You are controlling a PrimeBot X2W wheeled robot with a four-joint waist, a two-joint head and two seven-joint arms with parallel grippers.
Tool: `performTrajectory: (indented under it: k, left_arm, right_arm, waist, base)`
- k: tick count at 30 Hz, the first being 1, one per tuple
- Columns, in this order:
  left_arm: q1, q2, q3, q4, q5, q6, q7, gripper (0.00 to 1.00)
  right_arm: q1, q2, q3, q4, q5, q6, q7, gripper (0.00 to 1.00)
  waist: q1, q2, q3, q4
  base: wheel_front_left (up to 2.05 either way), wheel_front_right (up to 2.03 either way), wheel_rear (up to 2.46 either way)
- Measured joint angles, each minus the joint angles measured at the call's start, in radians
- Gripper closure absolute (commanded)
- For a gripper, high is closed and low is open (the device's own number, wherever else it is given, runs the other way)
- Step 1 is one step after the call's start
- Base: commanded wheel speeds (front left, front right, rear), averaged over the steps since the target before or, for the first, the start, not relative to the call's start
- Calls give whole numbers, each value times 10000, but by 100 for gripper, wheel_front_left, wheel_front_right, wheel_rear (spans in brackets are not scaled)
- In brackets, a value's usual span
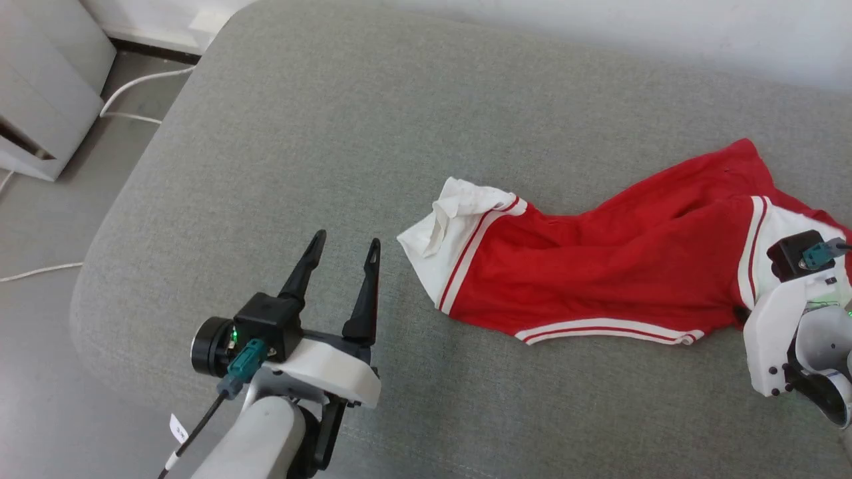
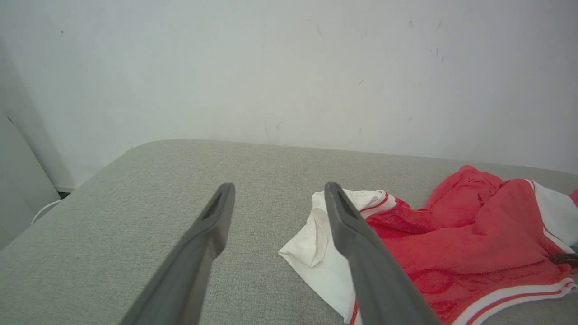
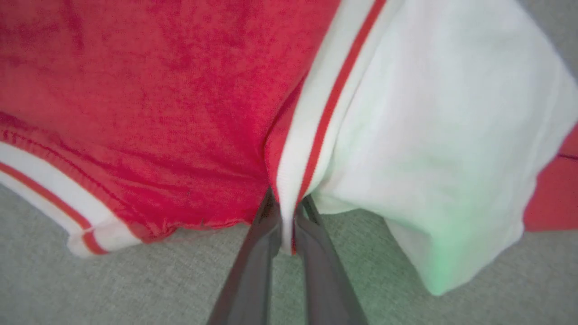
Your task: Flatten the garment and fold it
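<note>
At the near left the left pincer [image 1: 349, 238] hangs spread over the bare grey cushion [image 1: 319, 120], the garment [image 1: 599, 259] lies bunched and unfolded to the right, and the right pincer [image 3: 284, 212] pinches what seems its striped sleeve seam, so flattening has barely begun.

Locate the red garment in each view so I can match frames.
Head view: garment right of centre, running to the right edge.
Left wrist view: garment at lower right, on the grey cushion.
Right wrist view: garment across the top and middle; right gripper jaws pinch its striped sleeve seam.
Shared landmark: striped hem trim, along the garment's near edge.
</note>
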Motion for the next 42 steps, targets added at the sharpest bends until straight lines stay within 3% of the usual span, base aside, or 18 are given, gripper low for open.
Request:
performTrajectory:
  k: [6,12,16,17,18,19,32,42]
  left_arm:
    - [80,84,8,192,-61,0,2,0]
    - [430,161,-33,299,-182,0,73,0]
    - [507,171,-111,309,-286,-6,182,0]
    - [507,173,-130,320,-305,-17,215,0]
    - [507,174,-159,343,-336,-52,276,0]
    - [507,180,-199,374,-368,-96,362,0]
    - [-232,848,-1406,1620,-144,-1154,2677,0]
    - [-1148,1152,-1837,3009,451,-1335,3239,0]
  right_arm:
    - [735,-25,-384,-529,240,0,500,100]
    - [2677,-359,-1425,-2366,297,-2,2178,100]
    - [3690,-21,-2215,-3639,138,-2,2750,100]
    - [3849,159,-2297,-3841,121,-2,2777,90]
    - [3983,345,-2336,-4002,54,-2,2706,4]
    - [4060,523,-2370,-4134,-40,-2,2476,0]
    - [3932,2213,-3632,-5783,-982,-2,-1012,0]
    - [4124,3124,-3885,-5714,-1047,-4,-1388,0]
  waist:
    - [1,0,-410,-272]
    - [1,0,-941,-803]
    - [0,0,-1178,-1218]
    - [0,0,-1212,-1315]
    - [0,0,-1240,-1409]
    - [0,0,-1259,-1494]
    - [1,0,-1012,-2475]
    - [2,0,-540,-3279]
  base:
    - [0,0,0]
    - [0,0,0]
    - [0,0,0]
    - [0,0,0]
    - [0,0,0]
    - [0,0,0]
    - [0,0,0]
    - [0,0,0]
